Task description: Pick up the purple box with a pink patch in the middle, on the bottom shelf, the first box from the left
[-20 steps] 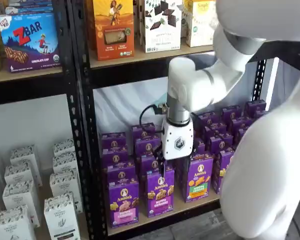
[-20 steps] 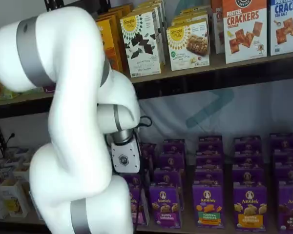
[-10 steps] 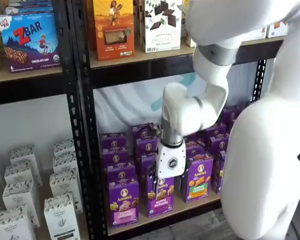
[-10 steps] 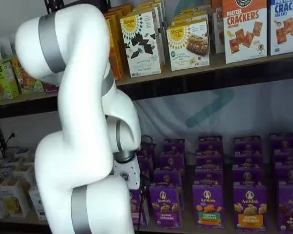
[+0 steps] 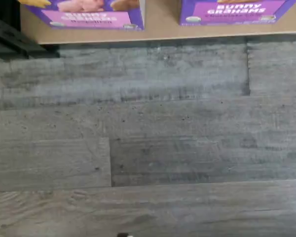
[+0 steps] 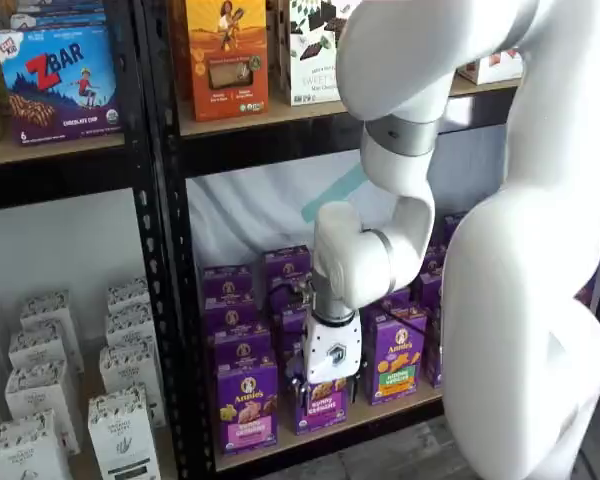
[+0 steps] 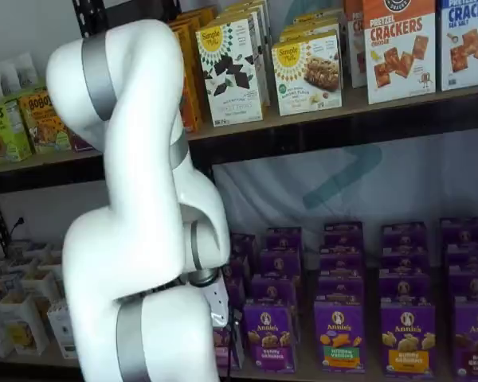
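The purple box [image 6: 246, 404] with its pink band stands upright at the left end of the front row on the bottom shelf [image 6: 385, 413]. My gripper [image 6: 327, 393] hangs just to its right, low in front of the neighbouring carton with a purple band [image 6: 323, 408]. It is open, with a gap between its black fingers and nothing held. In the other shelf view the white arm [image 7: 143, 239] hides part of the purple box and most of the gripper. The wrist view shows the pink band's lower edge [image 5: 84, 14] on the shelf board [image 5: 163, 30].
More purple cartons fill the rows behind and to the right, including one with a green band [image 6: 398, 362]. A black upright [image 6: 173, 300] stands just left of the purple box. White cartons [image 6: 40, 400] sit in the left bay. Grey plank floor [image 5: 148, 138] lies below.
The arm has swung down and left. The gripper dropped from above the cartons to the height of the front row, still open.
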Robot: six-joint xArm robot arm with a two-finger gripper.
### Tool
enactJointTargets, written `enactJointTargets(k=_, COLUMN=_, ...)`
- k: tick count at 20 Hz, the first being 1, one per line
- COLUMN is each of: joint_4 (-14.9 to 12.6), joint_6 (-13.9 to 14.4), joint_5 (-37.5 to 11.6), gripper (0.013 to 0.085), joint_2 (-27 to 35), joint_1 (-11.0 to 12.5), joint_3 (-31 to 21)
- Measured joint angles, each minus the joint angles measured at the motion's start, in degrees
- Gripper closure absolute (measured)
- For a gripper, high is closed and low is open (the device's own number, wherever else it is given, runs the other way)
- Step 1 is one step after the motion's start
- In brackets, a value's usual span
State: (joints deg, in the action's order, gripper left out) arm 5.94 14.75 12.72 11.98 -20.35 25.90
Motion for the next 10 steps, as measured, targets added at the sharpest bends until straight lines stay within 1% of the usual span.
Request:
enactJointTargets(k=2, joint_4=1.15, joint_6=-0.86, joint_5=-0.83, gripper=0.013, joint_2=1.81, joint_1=-0.33, joint_3=0.89)
enactJointTargets(k=3, joint_4=3.5, joint_6=-2.78, joint_5=-1.75, gripper=0.013, joint_2=2.61, joint_1=-0.79, joint_3=1.18)
enactJointTargets(k=5, joint_4=9.79, joint_6=-7.83, joint_5=-3.8, gripper=0.013, joint_2=4.01, joint_1=-2.07, joint_3=1.7)
enactJointTargets(k=6, joint_4=11.63, joint_6=-9.26, joint_5=-4.7, gripper=0.013, joint_2=4.9, joint_1=-2.48, joint_3=2.2)
enactJointTargets(k=8, joint_4=11.43, joint_6=-9.04, joint_5=-5.2, gripper=0.013, joint_2=6.12, joint_1=-2.48, joint_3=3.08)
enactJointTargets(k=9, joint_4=10.15, joint_6=-7.99, joint_5=-5.33, gripper=0.013, joint_2=6.93, joint_1=-2.24, joint_3=3.74)
enactJointTargets(k=10, joint_4=6.64, joint_6=-5.07, joint_5=-5.35, gripper=0.013, joint_2=7.6, joint_1=-1.61, joint_3=4.28)
